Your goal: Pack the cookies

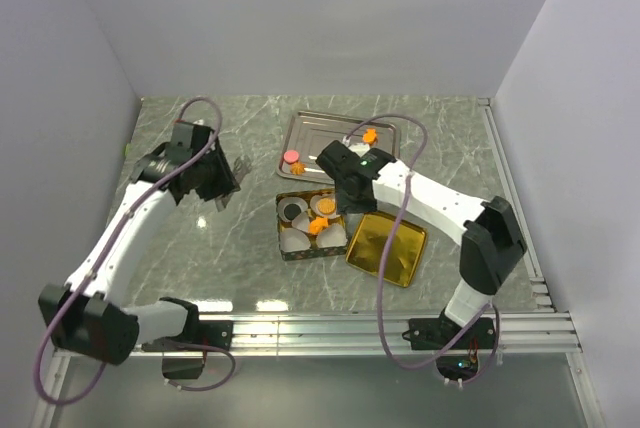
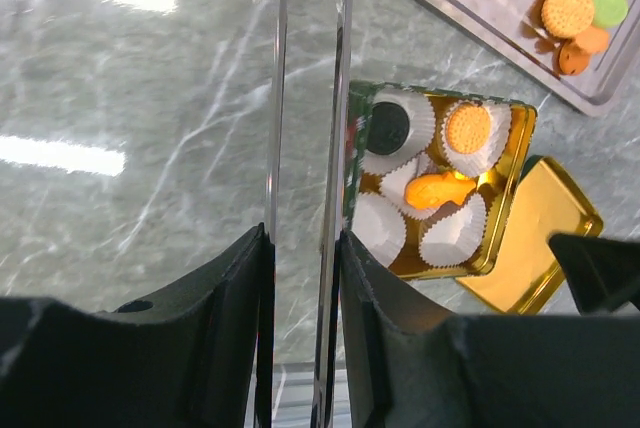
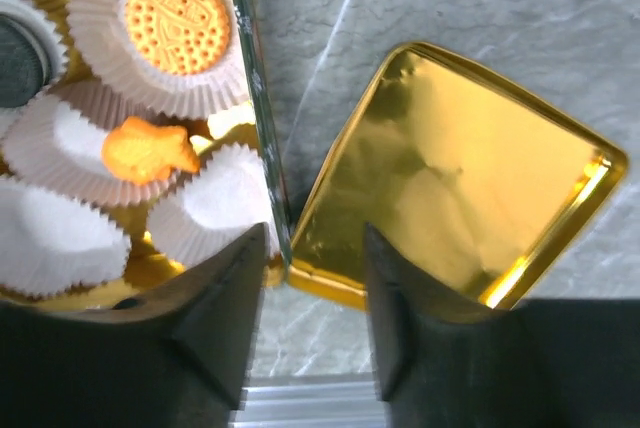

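The left pincer point(image 2: 305, 98) has two clear fingers point(image 2: 275, 98) that run off the top of its own view, so their tips are cut off. The gap between them is narrow and nothing is in it. The right pincer point(image 3: 315, 248) shows only two dark stubs at the bottom of its own view, and its tips are hard to make out. Its gap is a bit wider and it holds nothing. From above, the right pincer hangs over the tin point(image 1: 305, 254) and hides one corner of it. The tin sits on the desk point(image 1: 250, 278) with white paper cups point(image 3: 60, 238) inside. Three cookies lie in the cups. They are a round orange cookie point(image 3: 178, 21), a fish-shaped orange cookie point(image 3: 148, 151) and a dark cookie point(image 3: 12, 58). The right wrist view cuts the dark one off at the edge, but the left wrist view shows it whole point(image 2: 387, 128). The gold lid point(image 3: 450, 188) lies just beside the tin, and I cannot tell if they touch. More cookies lie on the silver tray point(image 1: 320, 133) behind the tin. The pink cookie point(image 1: 291, 157) shows only from above. The green cookie point(image 2: 607, 3) shows only in the left wrist view, where the picture edge cuts off most of the tray. From above, the small things in the tin look like blobs, and the wrist views make their shapes clear.
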Controlling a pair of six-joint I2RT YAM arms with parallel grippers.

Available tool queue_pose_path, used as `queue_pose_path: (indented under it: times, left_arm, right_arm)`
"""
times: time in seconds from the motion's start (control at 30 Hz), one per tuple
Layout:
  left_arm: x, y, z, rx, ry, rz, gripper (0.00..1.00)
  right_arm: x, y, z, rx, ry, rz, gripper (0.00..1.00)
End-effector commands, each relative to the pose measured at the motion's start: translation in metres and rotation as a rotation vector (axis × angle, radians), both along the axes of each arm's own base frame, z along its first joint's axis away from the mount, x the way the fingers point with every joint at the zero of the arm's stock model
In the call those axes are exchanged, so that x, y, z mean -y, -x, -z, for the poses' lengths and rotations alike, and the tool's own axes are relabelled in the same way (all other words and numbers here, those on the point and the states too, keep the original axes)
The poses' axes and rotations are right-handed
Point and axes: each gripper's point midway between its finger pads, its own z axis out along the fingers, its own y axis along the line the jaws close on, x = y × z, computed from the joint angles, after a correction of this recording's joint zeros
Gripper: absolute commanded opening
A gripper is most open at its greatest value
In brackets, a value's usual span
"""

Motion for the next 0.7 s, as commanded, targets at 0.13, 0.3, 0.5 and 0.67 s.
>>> queue_pose_path:
  times: [0.13,0.3,0.5,0.67]
  left_arm:
    - [0.056,-0.061,-0.025,0.108,0.031,0.137,0.39]
    - [0.073,-0.094,-0.002,0.048,-0.022,0.163,0.39]
    - [0.09,-0.126,0.01,0.013,-0.06,0.212,0.41]
    - [0.098,-0.135,0.024,-0.02,-0.065,0.234,0.43]
  right_arm:
    - [0.035,0.013,-0.066,0.131,-0.078,0.064,0.66]
    - [0.075,0.032,-0.075,0.155,-0.079,0.149,0.7]
    - [0.111,0.053,-0.086,0.198,-0.133,0.242,0.79]
    - [0.13,0.065,-0.08,0.202,-0.125,0.293,0.83]
